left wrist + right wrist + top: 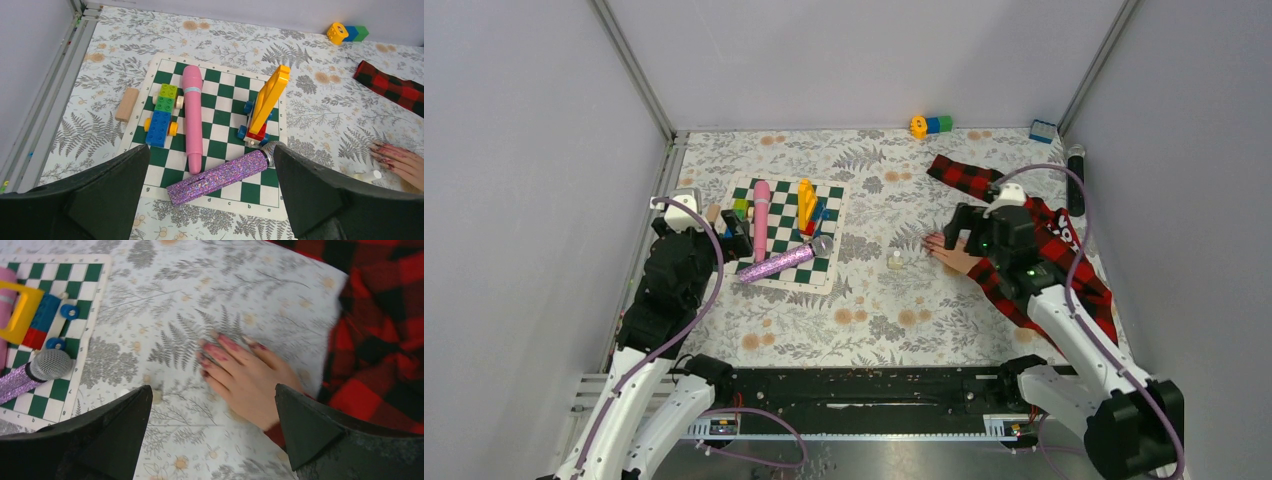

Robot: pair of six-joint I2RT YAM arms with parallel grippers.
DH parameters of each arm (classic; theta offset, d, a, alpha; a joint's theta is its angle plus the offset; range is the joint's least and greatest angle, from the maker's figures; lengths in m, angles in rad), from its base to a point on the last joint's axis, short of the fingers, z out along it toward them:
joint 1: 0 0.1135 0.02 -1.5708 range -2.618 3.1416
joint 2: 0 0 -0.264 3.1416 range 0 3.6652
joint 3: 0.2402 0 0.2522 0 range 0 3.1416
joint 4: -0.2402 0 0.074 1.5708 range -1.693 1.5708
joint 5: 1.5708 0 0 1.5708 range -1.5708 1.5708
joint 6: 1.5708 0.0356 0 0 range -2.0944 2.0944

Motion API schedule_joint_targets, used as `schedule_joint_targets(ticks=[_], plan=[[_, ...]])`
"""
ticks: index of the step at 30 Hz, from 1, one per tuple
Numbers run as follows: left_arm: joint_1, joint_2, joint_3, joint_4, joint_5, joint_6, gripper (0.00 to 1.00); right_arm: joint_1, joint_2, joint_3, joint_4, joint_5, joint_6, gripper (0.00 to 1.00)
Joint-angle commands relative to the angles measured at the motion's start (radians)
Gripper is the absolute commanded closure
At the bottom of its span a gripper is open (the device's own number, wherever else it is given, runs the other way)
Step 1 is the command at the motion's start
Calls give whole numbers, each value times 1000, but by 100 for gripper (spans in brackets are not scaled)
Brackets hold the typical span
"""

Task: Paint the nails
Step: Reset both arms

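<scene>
On right side of table [874, 320]: nails [216, 347] just ahead of right gripper [212, 390]; dummy hand [250, 382] points toward chessboard [75, 275]; jaws wide, empty; left gripper [211, 150] well apart, likewise.

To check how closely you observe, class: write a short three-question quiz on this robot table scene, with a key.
1. True or false: the left gripper and the right gripper are both open and empty.
2. Which lies on the chessboard mat? A an orange block, B the glittery purple microphone, C a plaid sleeve.
3. Which gripper hovers over the dummy hand?
Key: 1 true; 2 B; 3 the right.
</scene>
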Motion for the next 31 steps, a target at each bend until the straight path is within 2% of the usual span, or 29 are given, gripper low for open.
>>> schedule_joint_targets(ticks=[1,7,10,16,20,31], plan=[[6,-19,20,3,-57,8,1,-155,-106,67,-219,-113,79,0],[6,-41,67,-22,-90,10,1,-183,-265,143,-309,24,17,0],[7,-61,83,-22,-109,29,1,-183,-374,108,-237,55,-47,0],[6,-114,67,6,-138,62,1,-181,-604,-72,-20,82,-99,1],[6,-146,33,28,-122,61,1,-181,-652,-111,16,112,-107,1],[7,-147,27,26,-89,54,1,-182,-647,-98,6,122,-114,1]])
